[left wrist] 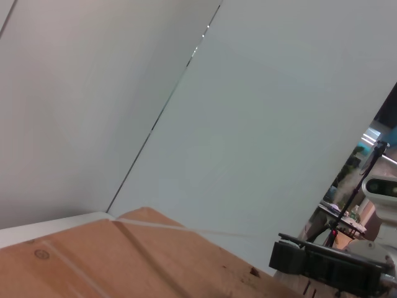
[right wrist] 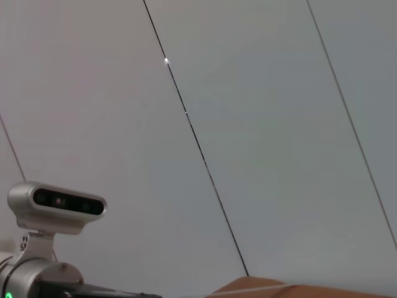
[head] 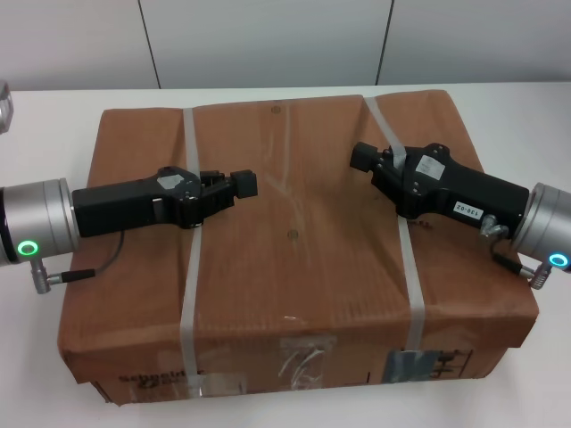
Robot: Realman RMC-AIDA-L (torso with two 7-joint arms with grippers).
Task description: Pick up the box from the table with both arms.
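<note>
The box (head: 294,259) is a large flat brown carton with two pale straps (head: 190,267) and labels on its near side. It fills most of the head view, with the white table (head: 71,111) showing behind it. My left gripper (head: 243,183) reaches in from the left over the box top, across the left strap. My right gripper (head: 364,159) reaches in from the right at the right strap. The two point toward each other, apart. The left wrist view shows the box top (left wrist: 93,261) and the right gripper (left wrist: 322,264) farther off. The right wrist view shows a box edge (right wrist: 298,290).
A pale panelled wall (head: 268,40) stands behind the table. My left arm's wrist camera shows at the head view's far left edge. It also shows in the right wrist view.
</note>
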